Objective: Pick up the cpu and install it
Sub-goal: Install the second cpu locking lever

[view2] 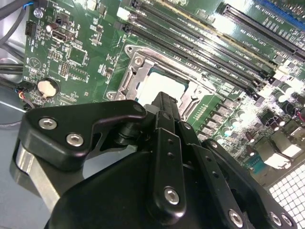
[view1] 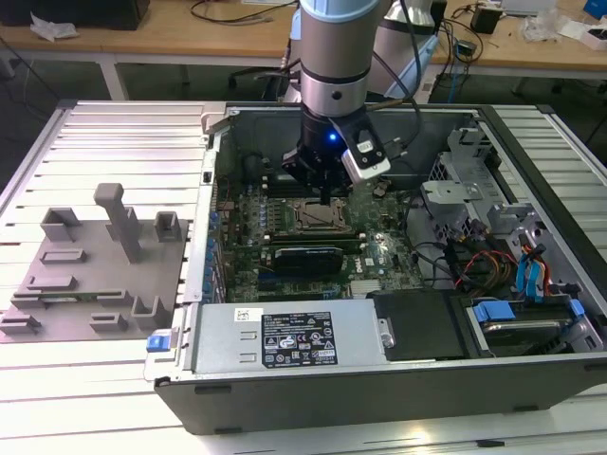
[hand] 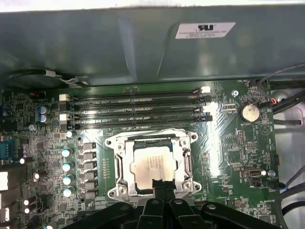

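The cpu (hand: 152,164), a pale silvery square chip, lies flat inside the socket frame (hand: 116,164) on the green motherboard; its bright top also shows in the second wrist view (view2: 159,86). My gripper (hand: 162,184) hangs just over the chip's near edge with its two black fingertips drawn together and nothing between them. In the second wrist view the gripper (view2: 165,102) covers part of the chip. In the exterior view the gripper (view1: 327,196) reaches down into the open computer case, right above the socket frame (view1: 318,220).
Memory slots (hand: 138,107) run beside the socket, and a coin cell (hand: 249,112) sits on the board. A long black expansion card (view1: 305,256) lies just in front of the socket. The power supply (view1: 285,336), drive cages (view1: 455,190) and case walls hem the board in. A grey fixture plate (view1: 95,275) stands at the exterior view's left.
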Robot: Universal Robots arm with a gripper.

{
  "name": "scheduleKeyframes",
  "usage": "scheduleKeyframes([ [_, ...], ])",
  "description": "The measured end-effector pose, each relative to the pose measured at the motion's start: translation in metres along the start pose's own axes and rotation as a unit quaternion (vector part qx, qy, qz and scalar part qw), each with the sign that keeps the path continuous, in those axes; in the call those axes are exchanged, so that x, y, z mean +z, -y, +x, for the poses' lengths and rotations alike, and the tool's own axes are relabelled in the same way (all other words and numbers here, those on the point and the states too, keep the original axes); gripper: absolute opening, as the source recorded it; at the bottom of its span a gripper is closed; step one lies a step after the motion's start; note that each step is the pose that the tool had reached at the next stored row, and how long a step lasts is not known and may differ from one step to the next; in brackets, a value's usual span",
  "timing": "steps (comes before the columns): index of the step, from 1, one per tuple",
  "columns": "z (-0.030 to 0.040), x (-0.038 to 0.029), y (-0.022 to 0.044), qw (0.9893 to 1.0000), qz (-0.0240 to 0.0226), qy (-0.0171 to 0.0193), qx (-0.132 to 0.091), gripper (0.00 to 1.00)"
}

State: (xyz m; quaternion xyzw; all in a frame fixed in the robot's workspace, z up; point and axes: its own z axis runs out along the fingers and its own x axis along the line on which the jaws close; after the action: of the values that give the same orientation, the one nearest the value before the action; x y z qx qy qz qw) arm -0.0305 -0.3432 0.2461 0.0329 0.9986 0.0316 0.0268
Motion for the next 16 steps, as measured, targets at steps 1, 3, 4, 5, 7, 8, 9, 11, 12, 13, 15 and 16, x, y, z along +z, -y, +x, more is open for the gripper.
scheduleKeyframes([
  [1,-0.0002,-0.0002,0.0028,1.0000,0.0000,0.0000,0.000,0.11],
  [3,-0.0019,-0.0004,0.0068,1.0000,0.0000,-0.0001,0.000,0.11],
  [4,-0.0022,-0.0004,0.0080,1.0000,0.0000,-0.0001,0.000,0.11],
  [5,-0.0023,-0.0005,0.0092,1.0000,0.0000,-0.0001,0.000,0.11],
  [7,-0.0027,-0.0009,0.0152,1.0000,0.0000,-0.0002,0.000,0.11],
  [8,-0.0029,-0.0009,0.0170,1.0000,0.0001,-0.0002,0.001,0.11],
  [9,-0.0030,-0.0011,0.0190,1.0000,0.0012,-0.0008,0.001,0.11],
  [11,-0.0031,-0.0011,0.0199,0.9999,0.0130,-0.0070,0.001,0.11],
  [12,-0.0030,-0.0011,0.0199,0.9999,0.0145,-0.0078,0.001,0.11],
  [13,-0.0030,-0.0011,0.0200,0.9999,0.0148,-0.0080,0.001,0.11],
  [15,-0.0030,-0.0012,0.0200,0.9999,0.0150,-0.0081,0.001,0.11],
  [16,-0.0031,-0.0011,0.0199,0.9999,0.0151,-0.0080,0.001,0.11],
])
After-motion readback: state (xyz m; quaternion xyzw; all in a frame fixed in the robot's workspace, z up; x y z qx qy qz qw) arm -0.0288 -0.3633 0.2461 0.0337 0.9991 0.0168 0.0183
